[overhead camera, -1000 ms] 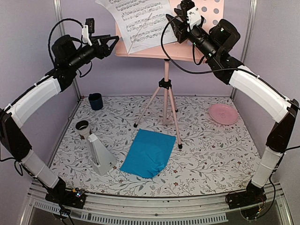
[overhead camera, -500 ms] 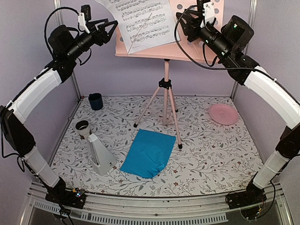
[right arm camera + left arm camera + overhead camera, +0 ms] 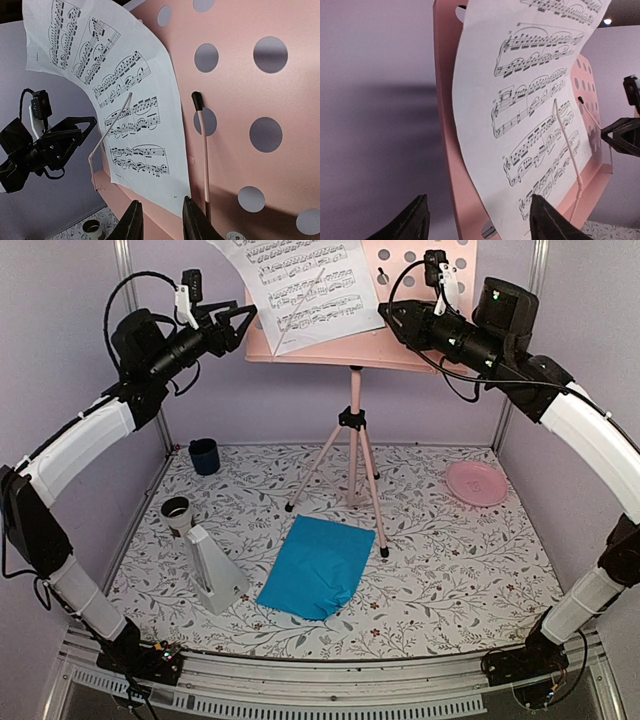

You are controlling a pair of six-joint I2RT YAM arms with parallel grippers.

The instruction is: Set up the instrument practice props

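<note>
Left fingers (image 3: pixel 415 220) wide, right fingers (image 3: pixel 132 222) narrow, seemingly empty, flanking the pink tripod music stand (image 3: pixel 353 390); a bump could dislodge its white music sheet (image 3: pixel 300 285).

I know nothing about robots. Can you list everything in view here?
music stand: 1, pink, tripod at back middle, hole-punched tray on top
white sheet: 1, printed music, on the tray's left part
blue sheet: 1, bright blue, flat on the table before the stand
metronome: 1, white, near left
small cup: 1, white, dark inside, just behind the metronome
dark cup: 1, dark blue, far left
plate: 1, pink, far right
table: 1, floral cover
left gripper, right gripper: 2, black, open, raised either side of the tray
</note>
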